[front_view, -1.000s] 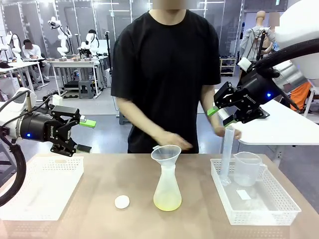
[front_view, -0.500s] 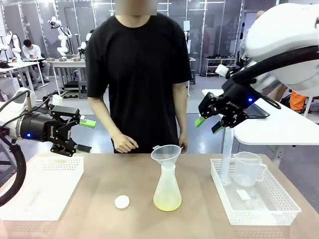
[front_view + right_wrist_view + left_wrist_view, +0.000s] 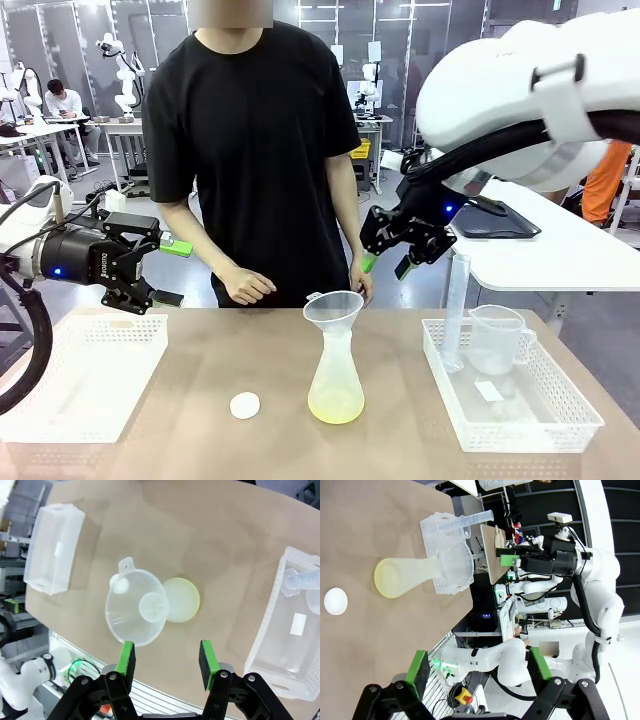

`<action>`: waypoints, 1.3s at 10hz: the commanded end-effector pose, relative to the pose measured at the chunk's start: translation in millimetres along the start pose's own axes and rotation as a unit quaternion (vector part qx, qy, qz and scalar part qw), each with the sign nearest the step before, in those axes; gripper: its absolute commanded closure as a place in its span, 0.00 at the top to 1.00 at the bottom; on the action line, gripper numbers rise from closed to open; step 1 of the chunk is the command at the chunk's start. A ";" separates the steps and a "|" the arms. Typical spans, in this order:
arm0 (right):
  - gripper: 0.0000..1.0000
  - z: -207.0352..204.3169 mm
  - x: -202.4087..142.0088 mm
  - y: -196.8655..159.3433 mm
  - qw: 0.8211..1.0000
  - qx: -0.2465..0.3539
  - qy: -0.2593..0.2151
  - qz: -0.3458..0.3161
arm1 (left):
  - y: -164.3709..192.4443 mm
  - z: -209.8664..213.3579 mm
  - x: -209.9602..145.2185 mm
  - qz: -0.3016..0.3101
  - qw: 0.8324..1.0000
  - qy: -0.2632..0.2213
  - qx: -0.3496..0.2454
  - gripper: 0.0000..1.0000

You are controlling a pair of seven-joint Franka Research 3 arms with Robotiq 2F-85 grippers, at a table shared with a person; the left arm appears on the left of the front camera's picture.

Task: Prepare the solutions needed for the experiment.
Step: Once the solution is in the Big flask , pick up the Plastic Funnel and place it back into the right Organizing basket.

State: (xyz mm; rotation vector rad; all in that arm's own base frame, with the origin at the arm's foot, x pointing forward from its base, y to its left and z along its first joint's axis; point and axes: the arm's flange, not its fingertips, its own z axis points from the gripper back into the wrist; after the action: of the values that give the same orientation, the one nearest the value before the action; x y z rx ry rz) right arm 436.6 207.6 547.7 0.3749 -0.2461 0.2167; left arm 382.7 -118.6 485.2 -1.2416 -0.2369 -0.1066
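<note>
A frosted conical flask [image 3: 335,370] stands at the centre of the tabletop [image 3: 200,370], a funnel [image 3: 334,303] in its neck and a shallow layer of pale yellow solution [image 3: 335,406] at its bottom. The right tool [image 3: 384,265] hovers above and right of the funnel, jaws apart and empty. The left tool [image 3: 165,272], at the left edge, is spread wide, holding nothing. The task seems midway: the next move likely calls for grasping the funnel with the right tool. The right wrist view looks straight down the funnel's mouth; the front view gives the liquid's depth.
</note>
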 end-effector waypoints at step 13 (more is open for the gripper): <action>0.65 -83.7 34.6 19.8 0.995 -0.047 0.088 0.028 | -2.5 -1.9 -0.3 0.002 1.000 -0.004 -0.014 1.00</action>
State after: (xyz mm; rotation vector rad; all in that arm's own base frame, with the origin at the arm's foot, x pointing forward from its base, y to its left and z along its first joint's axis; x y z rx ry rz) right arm 476.7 255.6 487.8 0.2752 -0.0923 0.3168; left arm 382.7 -118.5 485.2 -1.2415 -0.2370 -0.1064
